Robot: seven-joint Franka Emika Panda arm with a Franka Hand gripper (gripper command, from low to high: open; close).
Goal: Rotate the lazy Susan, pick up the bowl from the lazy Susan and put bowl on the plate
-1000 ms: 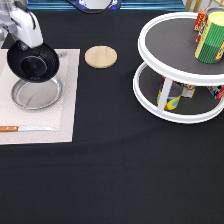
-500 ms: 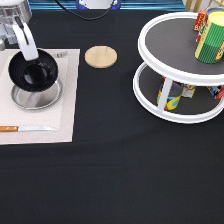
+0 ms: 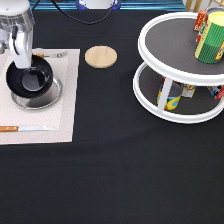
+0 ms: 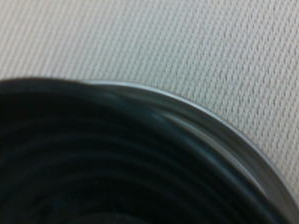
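Observation:
The glossy black bowl (image 3: 31,81) with ridged rings rests on or just above the silver plate (image 3: 50,101), covering most of it, at the exterior view's left. My gripper (image 3: 22,64) stands over the bowl's far rim and is shut on it. The bowl (image 4: 93,165) fills the lower left of the wrist view, with the woven placemat (image 4: 206,50) behind it. The white two-tier lazy Susan (image 3: 170,37) stands at the exterior view's right, far from the gripper.
The plate sits on a pale placemat (image 3: 55,125) with a knife (image 3: 25,128) at its near edge. A round wooden disc (image 3: 100,56) lies beside the mat. A yellow-lidded green can (image 3: 212,40) stands on the turntable's top tier, and other cans on its lower tier.
The gripper has lowered the bowl toward the plate and shifted it slightly toward the exterior view's bottom. The bowl is still tilted over the plate.

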